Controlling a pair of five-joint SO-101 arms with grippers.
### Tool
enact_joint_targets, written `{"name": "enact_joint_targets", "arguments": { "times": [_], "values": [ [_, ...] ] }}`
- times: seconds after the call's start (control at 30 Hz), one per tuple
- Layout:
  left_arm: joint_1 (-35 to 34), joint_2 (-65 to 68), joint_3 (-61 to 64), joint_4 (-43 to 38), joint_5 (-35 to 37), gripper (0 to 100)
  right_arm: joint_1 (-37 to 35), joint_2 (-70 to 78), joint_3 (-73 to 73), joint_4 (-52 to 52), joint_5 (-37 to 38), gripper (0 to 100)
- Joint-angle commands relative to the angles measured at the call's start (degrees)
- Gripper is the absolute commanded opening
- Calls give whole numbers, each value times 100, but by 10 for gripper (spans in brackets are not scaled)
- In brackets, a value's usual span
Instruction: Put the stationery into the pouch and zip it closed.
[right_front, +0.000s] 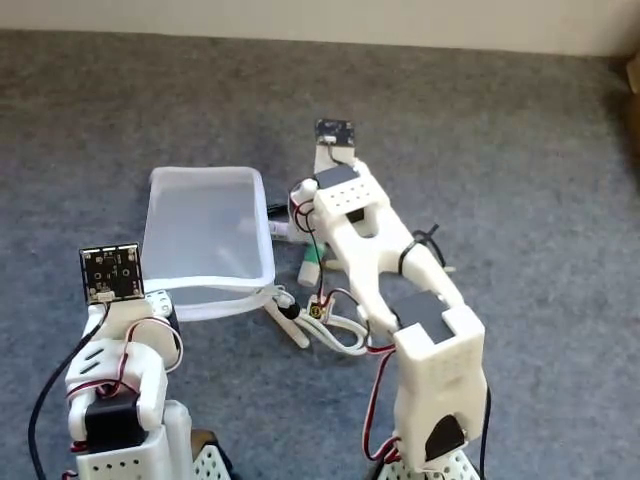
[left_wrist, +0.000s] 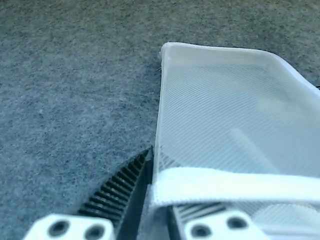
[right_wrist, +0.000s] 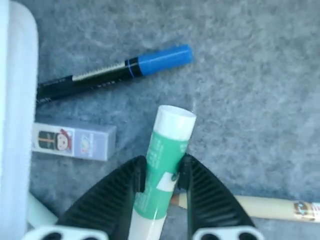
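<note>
High view: the pouch (right_front: 205, 230), translucent white, lies on grey carpet (right_front: 500, 130) with its near edge held up, left of centre. The left arm (right_front: 120, 370) stands at the near left, its wrist over the pouch's near edge. The right arm (right_front: 385, 260) stretches from the near right toward the middle, ending just beside the pouch's right side. Under its wrist a bit of green glue stick (right_front: 312, 262) shows on the carpet, close to the pouch but outside it.

Left wrist view: the left gripper (left_wrist: 155, 200) is narrow, its black toothed fingers (left_wrist: 120, 187) pinching the pouch's white band at one corner. One finger lies outside the mesh and the other shows through it. A faint pale bar shows through the mesh, and I cannot tell whether it is inside or underneath.

Right wrist view: the right gripper (right_wrist: 162, 175) clamps the glue stick, green body between the two black fingers (right_wrist: 112, 192), white cap pointing away. Beyond it lie a black marker (right_wrist: 115, 72) with a blue cap and a small lilac box (right_wrist: 75, 141), both on the carpet next to the pouch's edge. A cream pencil (right_wrist: 260, 207) lies under the gripper, crossing behind the right finger.
</note>
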Motion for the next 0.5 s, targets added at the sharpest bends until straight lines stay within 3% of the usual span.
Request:
{"name": "enact_joint_targets", "arguments": {
  "times": [0.0, 0.2, 0.47],
  "values": [
    [-101, -40, -119, 35, 26, 6, 101, -752, -303, 391, 132, 67],
    [-101, -40, -119, 35, 26, 6, 84, -1270, -268, 822, 132, 67],
    [-101, -40, -119, 35, 26, 6, 66, -1033, -277, 549, 141, 70]
  ]
}}
